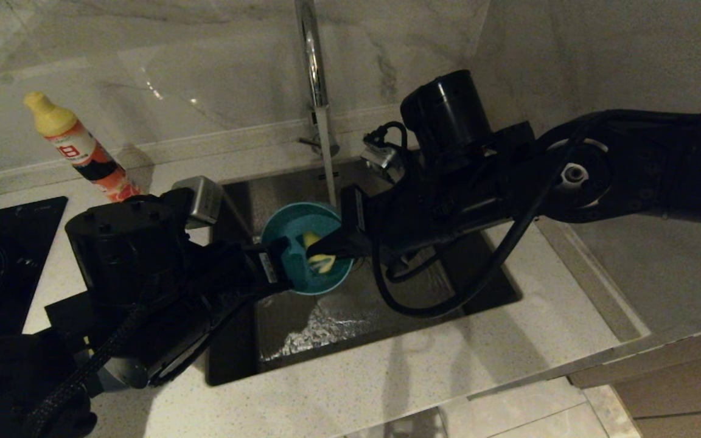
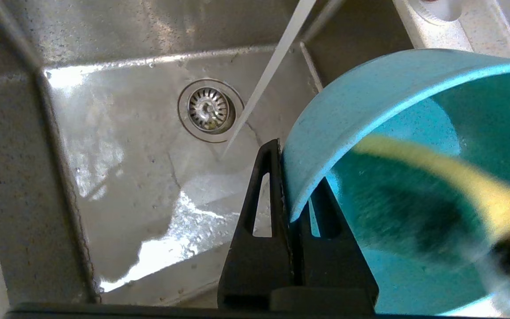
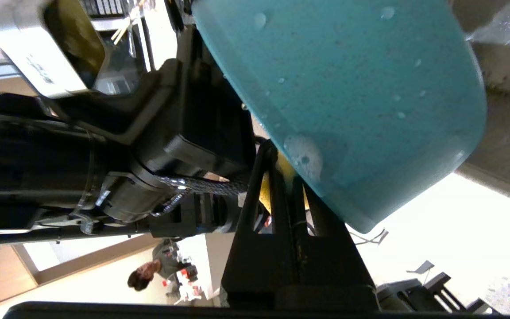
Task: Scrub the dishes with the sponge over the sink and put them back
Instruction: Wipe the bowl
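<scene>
Teal-blue bowl [image 1: 305, 246] at frame centre over the sink [image 1: 350, 316], rim pinched by left claw [image 1: 282, 260], sponge [image 1: 320, 260] nipped in right claw [image 1: 333, 248] (tap running): likely to slip from the wet one-edge grip under scrubbing pressure.

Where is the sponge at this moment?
In the head view the sponge is inside the teal-blue bowl, pinched by the right gripper, above the sink, just right of the left gripper holding the bowl's rim.
</scene>
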Robot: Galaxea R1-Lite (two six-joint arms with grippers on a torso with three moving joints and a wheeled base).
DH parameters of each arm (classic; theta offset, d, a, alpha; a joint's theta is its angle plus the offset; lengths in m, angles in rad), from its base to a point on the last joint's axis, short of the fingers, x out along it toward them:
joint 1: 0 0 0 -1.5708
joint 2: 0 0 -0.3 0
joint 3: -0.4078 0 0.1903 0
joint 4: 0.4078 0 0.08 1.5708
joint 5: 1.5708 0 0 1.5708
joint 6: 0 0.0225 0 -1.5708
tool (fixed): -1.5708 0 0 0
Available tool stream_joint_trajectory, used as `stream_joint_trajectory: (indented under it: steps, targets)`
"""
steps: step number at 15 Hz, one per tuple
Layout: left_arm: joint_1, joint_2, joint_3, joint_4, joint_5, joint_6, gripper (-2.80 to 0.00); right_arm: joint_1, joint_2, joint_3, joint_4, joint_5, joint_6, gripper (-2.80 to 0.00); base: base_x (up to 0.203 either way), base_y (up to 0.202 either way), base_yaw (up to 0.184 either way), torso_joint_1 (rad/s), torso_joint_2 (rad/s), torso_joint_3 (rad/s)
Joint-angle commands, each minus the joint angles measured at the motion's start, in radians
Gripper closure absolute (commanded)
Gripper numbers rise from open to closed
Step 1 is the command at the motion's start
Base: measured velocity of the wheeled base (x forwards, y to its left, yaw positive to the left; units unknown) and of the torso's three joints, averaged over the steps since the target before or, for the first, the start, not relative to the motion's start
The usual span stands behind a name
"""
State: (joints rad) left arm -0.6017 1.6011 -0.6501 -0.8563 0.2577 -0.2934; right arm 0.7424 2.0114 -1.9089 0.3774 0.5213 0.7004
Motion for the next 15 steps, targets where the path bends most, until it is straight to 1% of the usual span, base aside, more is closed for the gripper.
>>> stream_joint_trajectory:
  steps: [1,8,15]
  targets:
    - [0.000,-0.001,0.001,-0.004,0.002,-0.001,0.00,-0.010,-0.019,-0.001,0.001,0.003,0.006,0.00,0.000,0.000,0.000,0.000,0.00,0.000]
    - [0.000,0.010,0.007,-0.004,0.002,-0.001,0.00,-0.028,-0.049,-0.001,0.001,-0.011,0.005,0.00,0.000,0.000,0.000,0.000,0.00,0.000]
    - [0.002,0.014,0.011,-0.006,0.003,-0.001,0.00,-0.038,-0.094,0.061,0.009,-0.012,0.005,0.00,0.000,0.000,0.000,0.000,0.00,0.000]
